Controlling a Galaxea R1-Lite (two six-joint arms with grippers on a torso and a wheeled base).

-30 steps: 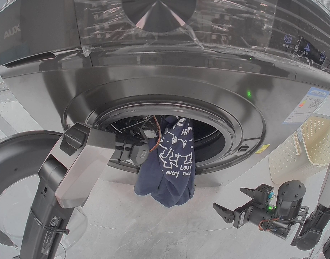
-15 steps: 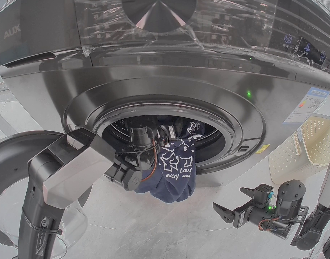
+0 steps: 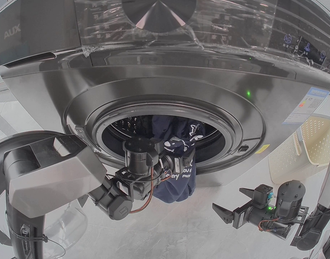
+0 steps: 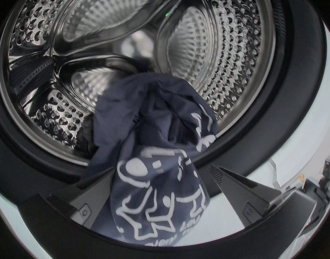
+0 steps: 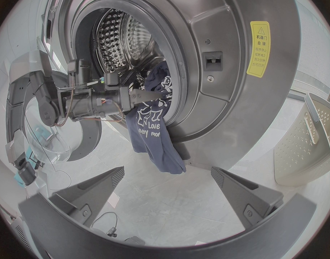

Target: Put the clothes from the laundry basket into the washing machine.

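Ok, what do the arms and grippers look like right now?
The left arm has an angular silver-grey shell over black joints, with an orange-brown cable looping to a black cylindrical wrist. Both the left gripper and right gripper have dark, wedge-shaped jaws; the right one shows a small green light.

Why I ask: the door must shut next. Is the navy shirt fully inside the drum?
No, only partly in: the navy shirt lies across the opening's rim, upper part inside the drum, lower part hanging outside.
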